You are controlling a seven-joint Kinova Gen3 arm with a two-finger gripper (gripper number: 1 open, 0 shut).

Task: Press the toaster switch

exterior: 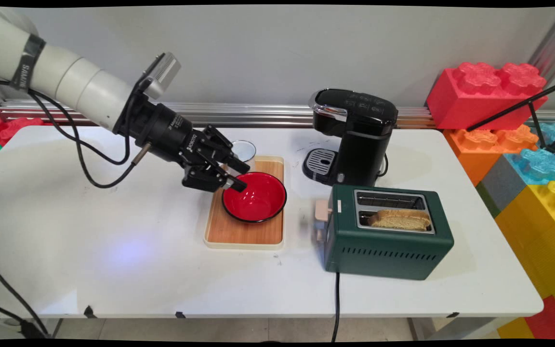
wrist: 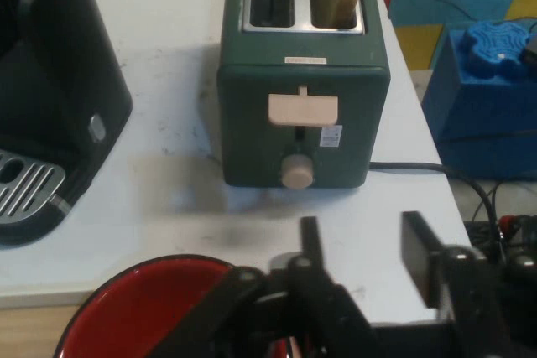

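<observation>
Toaster [exterior: 387,233], green, bread slice [exterior: 399,219] in one slot. Bowl [exterior: 254,197], red, on wooden tray [exterior: 244,230] at toaster's nine o'clock. Gripper [exterior: 237,175] fingers parted, at bowl's ten-o'clock rim. Coffee machine [exterior: 353,135] at toaster's twelve.

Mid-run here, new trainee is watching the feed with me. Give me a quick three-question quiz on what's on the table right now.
1. True or false: the red bowl sits on the wooden tray.
2. Which slot of the green toaster holds the bread slice: A nearer the camera, B nearer the wall?
3. What black appliance stands behind the toaster?

Key: 1 true. 2 A. 3 the coffee machine.
</observation>
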